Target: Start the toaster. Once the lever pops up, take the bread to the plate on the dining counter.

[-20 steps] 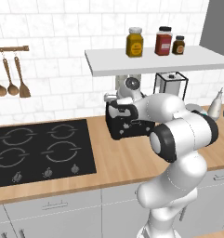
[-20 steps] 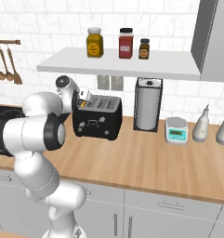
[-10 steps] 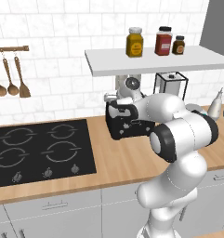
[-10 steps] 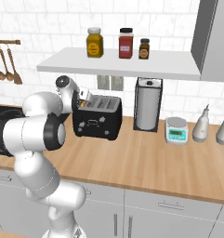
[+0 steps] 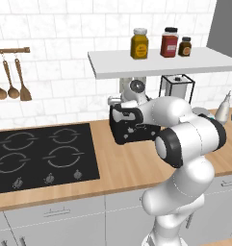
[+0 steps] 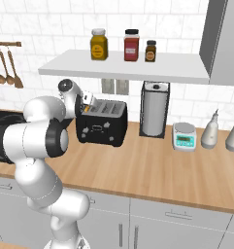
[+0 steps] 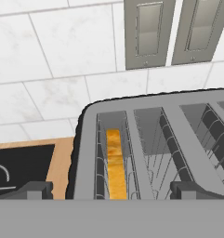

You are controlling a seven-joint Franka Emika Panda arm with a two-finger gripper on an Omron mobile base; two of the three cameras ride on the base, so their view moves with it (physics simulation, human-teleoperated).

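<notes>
Right, toaster (image 6: 102, 122) at back edge of table (image 6: 152, 170), near wall, long side facing out. Bread (image 7: 115, 163) stands on edge deep in leftmost slot, crust up, long axis along slot. Tool (image 7: 111, 189) open, empty, hovering just above toaster top.

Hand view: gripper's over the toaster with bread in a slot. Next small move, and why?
Probably hold the open gripper still above the toaster and wait for the bread to pop up. The slice sits edge-up in the left slot of the toaster, its crust between the two fingertips, and nothing is held yet.
</notes>
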